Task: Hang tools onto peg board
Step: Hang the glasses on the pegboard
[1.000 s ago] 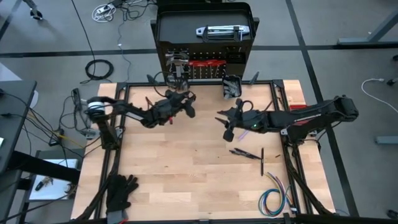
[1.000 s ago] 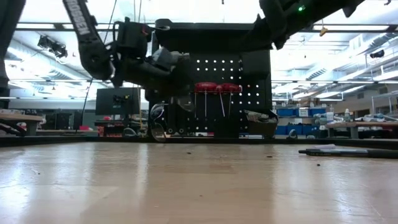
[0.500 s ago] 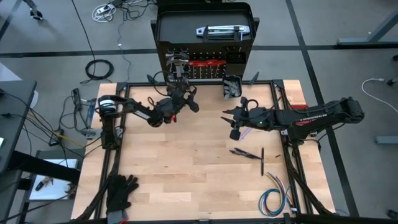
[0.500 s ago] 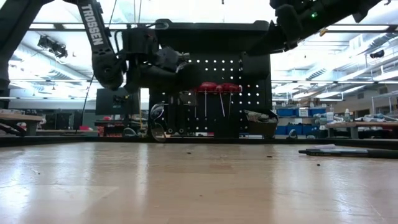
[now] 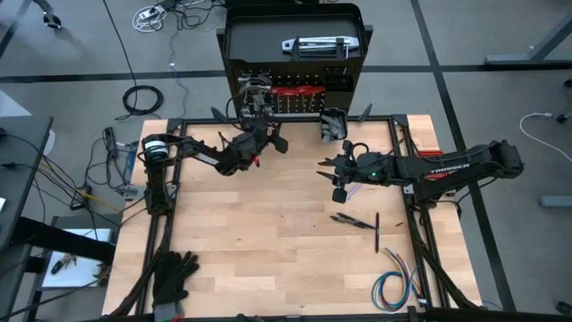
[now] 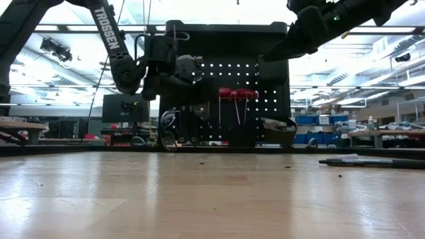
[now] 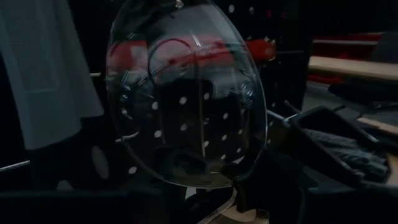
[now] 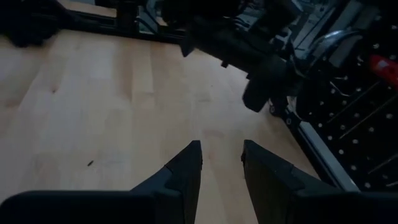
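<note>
the peg board (image 6: 265, 86) is black, dotted with rows of small pale holes. red-handled tools (image 6: 232, 93) hang on it, and a silver tool (image 5: 315, 45) lies on its black top. the table (image 5: 268, 241) is pale, light-grained wood. black gloves (image 5: 172, 273) lie at one corner, a wire bundle (image 5: 393, 284) in blue, green and purple at another. both arms are dark.

Overhead, table-level and two wrist cameras all share the peg board (image 5: 295, 54), perhaps.
</note>
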Robot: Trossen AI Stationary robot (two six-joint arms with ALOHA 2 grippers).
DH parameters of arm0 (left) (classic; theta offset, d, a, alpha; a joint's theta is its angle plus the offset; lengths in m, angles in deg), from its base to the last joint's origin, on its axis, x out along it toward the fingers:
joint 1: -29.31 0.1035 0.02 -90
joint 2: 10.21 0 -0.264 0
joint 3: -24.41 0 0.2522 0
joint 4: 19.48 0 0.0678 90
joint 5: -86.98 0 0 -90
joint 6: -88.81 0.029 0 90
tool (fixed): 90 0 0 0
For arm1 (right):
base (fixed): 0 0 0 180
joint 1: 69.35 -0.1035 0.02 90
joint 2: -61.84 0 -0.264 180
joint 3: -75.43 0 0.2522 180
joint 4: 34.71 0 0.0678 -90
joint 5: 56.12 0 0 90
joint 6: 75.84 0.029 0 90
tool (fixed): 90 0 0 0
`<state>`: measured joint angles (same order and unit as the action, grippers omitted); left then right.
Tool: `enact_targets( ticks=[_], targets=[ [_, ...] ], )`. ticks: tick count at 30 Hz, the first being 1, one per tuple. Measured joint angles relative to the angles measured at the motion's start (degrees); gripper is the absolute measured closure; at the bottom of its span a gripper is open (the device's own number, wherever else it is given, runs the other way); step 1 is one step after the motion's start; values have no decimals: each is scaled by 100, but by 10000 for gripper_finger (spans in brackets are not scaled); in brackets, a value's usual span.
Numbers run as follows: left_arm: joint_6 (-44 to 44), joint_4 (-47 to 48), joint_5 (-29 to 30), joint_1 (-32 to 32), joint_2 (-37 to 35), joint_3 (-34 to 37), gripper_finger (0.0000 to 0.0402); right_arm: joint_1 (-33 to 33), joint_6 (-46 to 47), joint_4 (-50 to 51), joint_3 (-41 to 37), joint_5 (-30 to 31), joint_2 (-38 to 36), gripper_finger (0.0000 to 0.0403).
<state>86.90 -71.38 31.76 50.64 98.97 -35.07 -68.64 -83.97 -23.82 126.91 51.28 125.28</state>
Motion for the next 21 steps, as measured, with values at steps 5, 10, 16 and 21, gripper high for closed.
enact_targets(
  ticks=[5,10,16,21],
  targets=[
    [188,-10,-18,79,0,-4,237,53,-47,23,0,-262,0,276],
    [190,195,-54,168,0,-4,237,70,-67,39,0,-406,0,277],
    [168,395,-254,327,0,-4,237,70,-67,42,0,-557,0,276],
    [172,425,-312,387,0,-4,237,70,-67,51,0,-564,0,277]
  ],
)
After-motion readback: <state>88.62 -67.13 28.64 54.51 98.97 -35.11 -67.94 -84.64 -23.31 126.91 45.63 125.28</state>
